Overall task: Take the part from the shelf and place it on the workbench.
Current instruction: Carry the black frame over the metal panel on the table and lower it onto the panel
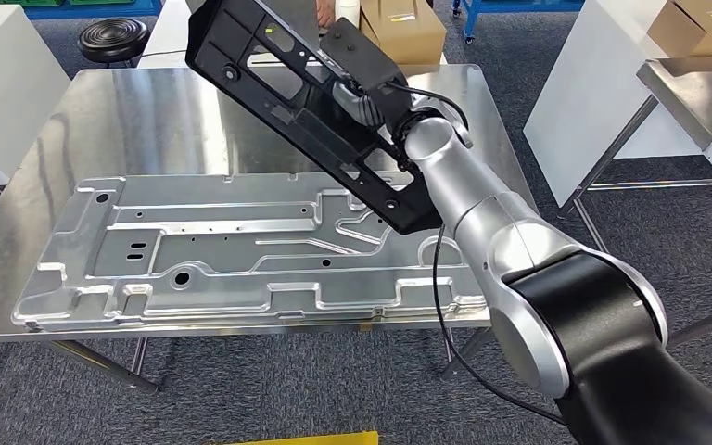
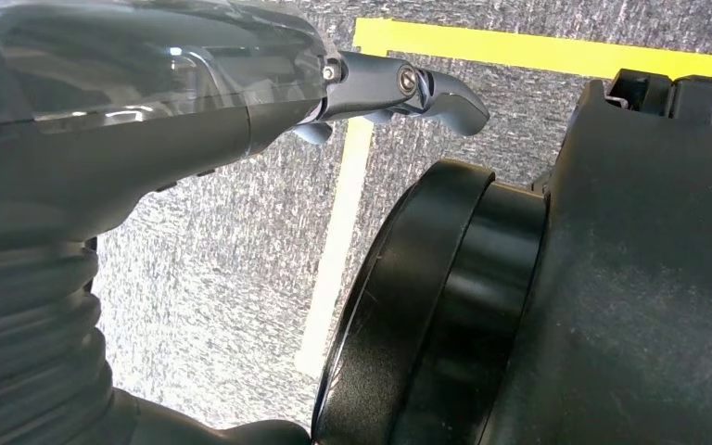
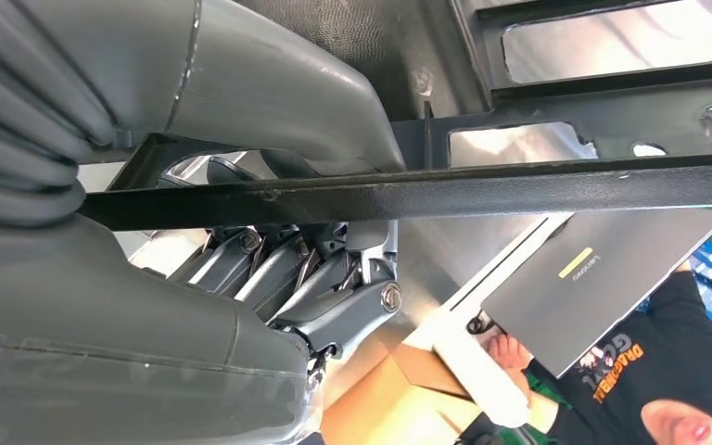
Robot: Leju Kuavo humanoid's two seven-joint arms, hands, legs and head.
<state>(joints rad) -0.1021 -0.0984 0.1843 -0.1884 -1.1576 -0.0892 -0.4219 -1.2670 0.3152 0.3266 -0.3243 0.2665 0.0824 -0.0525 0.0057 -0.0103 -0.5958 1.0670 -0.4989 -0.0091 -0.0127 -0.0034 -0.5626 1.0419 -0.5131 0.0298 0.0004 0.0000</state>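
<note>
Head view shows the right hand (image 1: pixel 363 100) grasping the black part (image 1: pixel 297 93), held tilted in the air above the steel workbench (image 1: pixel 148 111) and the silver stamped panel (image 1: pixel 232 250). Whether the left hand (image 2: pixel 399 88) is clenched cannot be told.

The part, a long black frame panel (image 1: pixel 306 102) with cut-out windows and small holes, hangs tilted in the air over the steel bench (image 1: pixel 148 111), its lower end toward the robot, above a large stamped silver sheet-metal panel (image 1: pixel 232 250) lying flat there.
</note>
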